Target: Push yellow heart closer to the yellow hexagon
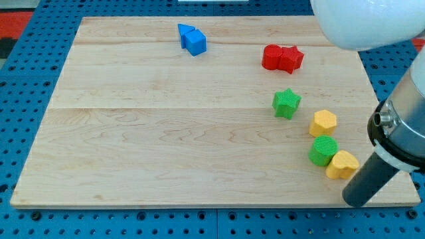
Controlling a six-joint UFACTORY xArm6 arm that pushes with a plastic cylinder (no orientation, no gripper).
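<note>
The yellow heart (342, 164) lies near the board's lower right edge. The yellow hexagon (323, 123) lies above and slightly left of it. A green round block (323, 151) sits between them and touches the heart's upper left side. My tip (354, 198) rests on the board just below and right of the yellow heart, close to it; I cannot tell if it touches. The dark rod slants up to the right from the tip.
A green star (287, 103) lies up and left of the hexagon. Two red blocks (282, 58) touch each other near the top right. Two blue blocks (192, 38) touch near the top centre. The board's right edge (392, 143) runs close to the rod.
</note>
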